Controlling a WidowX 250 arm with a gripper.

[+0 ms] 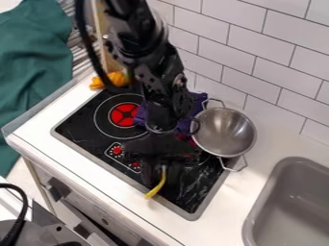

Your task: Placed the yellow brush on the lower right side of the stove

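One slim, curved yellow brush [157, 187] slants down from the black two-finger gripper [154, 174], near the front of the black glass stove [193, 194] and somewhat right of its middle. Its lower tip reaches over the grey front rim, while its upper end meets the dark shape of the gripper. Whether the gripper is open or closed on the brush, I cannot tell; nor can I tell whether the brush touches the stove. The black robot arm [151, 72] comes in from the top edge and hangs over the stove.

A round silver metal pot [225, 132] with two wire handles sits at the back right of the stove, beside a crumpled purple cloth [198, 103] that lies partly behind the arm. A red disc [123, 115] marks the left burner, and nearer the front is a control panel with a red knob [117, 151].

Behind the stove's far left corner is a small orange object [110, 80]. A dark green cloth [32, 65] lies at the upper left, and a grey sink [298, 194] is set into the white surface [221, 216] on the right. White rectangular wall tiles [254, 77] rise behind.
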